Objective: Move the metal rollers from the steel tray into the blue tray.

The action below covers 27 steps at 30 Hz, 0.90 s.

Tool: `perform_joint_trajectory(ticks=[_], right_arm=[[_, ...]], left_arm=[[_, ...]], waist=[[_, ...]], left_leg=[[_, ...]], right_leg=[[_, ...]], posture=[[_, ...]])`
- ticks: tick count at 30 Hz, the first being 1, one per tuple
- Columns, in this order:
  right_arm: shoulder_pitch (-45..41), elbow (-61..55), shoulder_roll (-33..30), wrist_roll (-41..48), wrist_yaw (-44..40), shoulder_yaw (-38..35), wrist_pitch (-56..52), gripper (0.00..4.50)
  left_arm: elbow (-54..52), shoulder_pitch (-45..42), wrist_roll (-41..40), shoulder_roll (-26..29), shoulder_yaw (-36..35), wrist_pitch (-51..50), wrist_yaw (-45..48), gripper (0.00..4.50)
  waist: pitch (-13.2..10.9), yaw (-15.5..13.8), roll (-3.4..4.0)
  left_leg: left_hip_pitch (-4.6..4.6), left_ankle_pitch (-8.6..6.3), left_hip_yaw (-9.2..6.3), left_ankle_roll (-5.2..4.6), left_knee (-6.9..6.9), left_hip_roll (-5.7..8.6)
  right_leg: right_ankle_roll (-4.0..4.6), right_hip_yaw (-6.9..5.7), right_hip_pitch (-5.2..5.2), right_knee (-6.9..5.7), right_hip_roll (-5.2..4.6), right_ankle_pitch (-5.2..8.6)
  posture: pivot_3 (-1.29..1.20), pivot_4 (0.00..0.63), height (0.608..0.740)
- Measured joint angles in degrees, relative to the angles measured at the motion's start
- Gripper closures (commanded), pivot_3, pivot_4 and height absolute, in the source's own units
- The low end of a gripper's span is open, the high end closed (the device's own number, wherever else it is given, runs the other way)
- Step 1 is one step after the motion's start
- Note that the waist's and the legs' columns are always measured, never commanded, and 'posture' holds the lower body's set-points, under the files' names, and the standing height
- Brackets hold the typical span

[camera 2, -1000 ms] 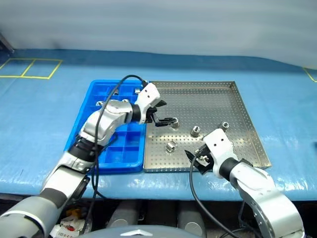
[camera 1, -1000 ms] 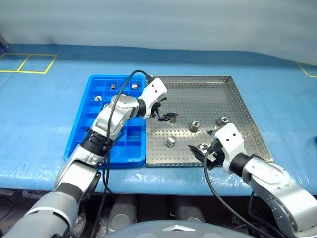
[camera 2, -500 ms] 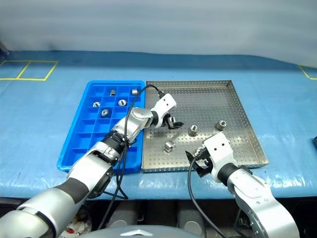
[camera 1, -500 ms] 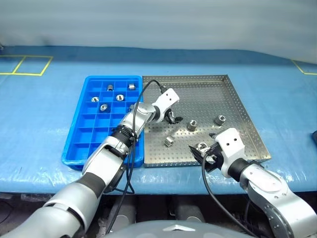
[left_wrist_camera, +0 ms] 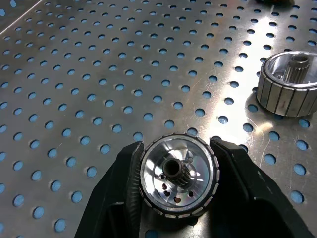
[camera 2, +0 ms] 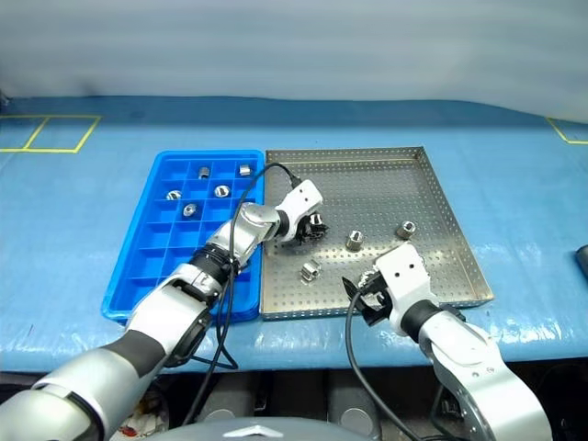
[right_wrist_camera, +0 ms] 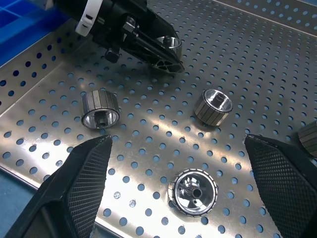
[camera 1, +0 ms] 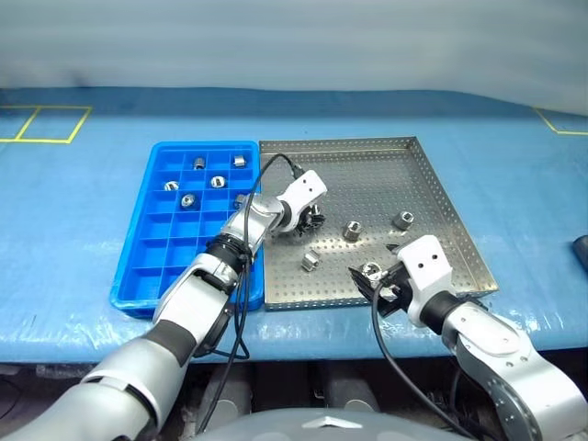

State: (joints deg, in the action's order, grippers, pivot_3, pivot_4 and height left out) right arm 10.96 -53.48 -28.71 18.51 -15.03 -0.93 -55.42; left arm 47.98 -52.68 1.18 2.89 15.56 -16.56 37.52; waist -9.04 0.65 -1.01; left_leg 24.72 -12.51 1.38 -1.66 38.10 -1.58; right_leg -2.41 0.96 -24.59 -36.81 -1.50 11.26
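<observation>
The left claw [left_wrist_camera: 178, 191] is clamped on a metal roller [left_wrist_camera: 179, 174] resting on the steel tray [camera 1: 367, 179]. The right claw [right_wrist_camera: 178, 188] hangs spread wide over another roller [right_wrist_camera: 193, 191] near the tray's front edge. Six rollers [camera 1: 187, 199] sit in the blue tray [camera 1: 152, 262] on the table [camera 1: 83, 220].

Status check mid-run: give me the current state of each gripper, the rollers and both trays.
left gripper: shut on a roller that sits on the steel tray floor.
right gripper: open, above a loose roller.
steel tray: five rollers in it, counting the gripped one.
blue tray: six rollers in far compartments, near ones empty.
</observation>
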Motion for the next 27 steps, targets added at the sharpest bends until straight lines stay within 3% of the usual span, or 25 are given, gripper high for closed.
perform_joint_trajectory(ticks=[6, 15, 22, 27], right_arm=[[-4.43, 0.87, -0.17, -0.09, -0.48, 2.79, 0.06, 0.00], [-15.56, 8.61, 1.26, -0.63, -4.05, 10.71, 4.67, 0.00], [-21.36, 15.62, 2.80, -2.16, -7.77, 16.74, 9.06, 0.00], [-22.66, 17.45, 3.16, -2.14, -11.19, 18.57, 11.36, 0.00]], left_arm=[[-23.35, 5.54, -4.06, 3.63, -7.87, -6.16, -4.27, 2.69], [-52.29, 21.32, -1.77, 11.18, -15.69, -16.08, -16.73, 2.69], [-65.46, 32.30, 0.59, 11.19, -19.56, -25.02, -25.23, 2.69], [-69.28, 36.88, 1.14, 10.66, -21.49, -28.74, -29.50, 2.69]], waist=[[0.00, 0.00, 0.01], [0.00, -1.37, 0.00], [-0.03, -4.42, -0.05], [-0.03, -6.17, -0.07]], left_leg=[[-0.09, 0.00, 0.04, 0.00, -0.05, -0.02], [-0.17, 0.02, 0.02, 0.01, -0.02, 0.00], [-0.08, 0.02, -0.04, 0.01, 0.01, 0.00], [-0.09, 0.02, -0.07, 0.01, 0.02, -0.01]], right_leg=[[-0.03, 0.06, 0.03, -0.01, 0.00, -0.02], [-0.10, 0.06, 0.09, -0.03, 0.04, -0.07], [-0.10, 0.02, 0.10, 0.01, -0.02, -0.07], [-0.08, -0.04, 0.11, 0.00, -0.02, -0.06]], posture=[[0.05, 0.150, 0.740], [0.18, 0.150, 0.740], [0.27, 0.150, 0.740], [0.30, 0.150, 0.740]])
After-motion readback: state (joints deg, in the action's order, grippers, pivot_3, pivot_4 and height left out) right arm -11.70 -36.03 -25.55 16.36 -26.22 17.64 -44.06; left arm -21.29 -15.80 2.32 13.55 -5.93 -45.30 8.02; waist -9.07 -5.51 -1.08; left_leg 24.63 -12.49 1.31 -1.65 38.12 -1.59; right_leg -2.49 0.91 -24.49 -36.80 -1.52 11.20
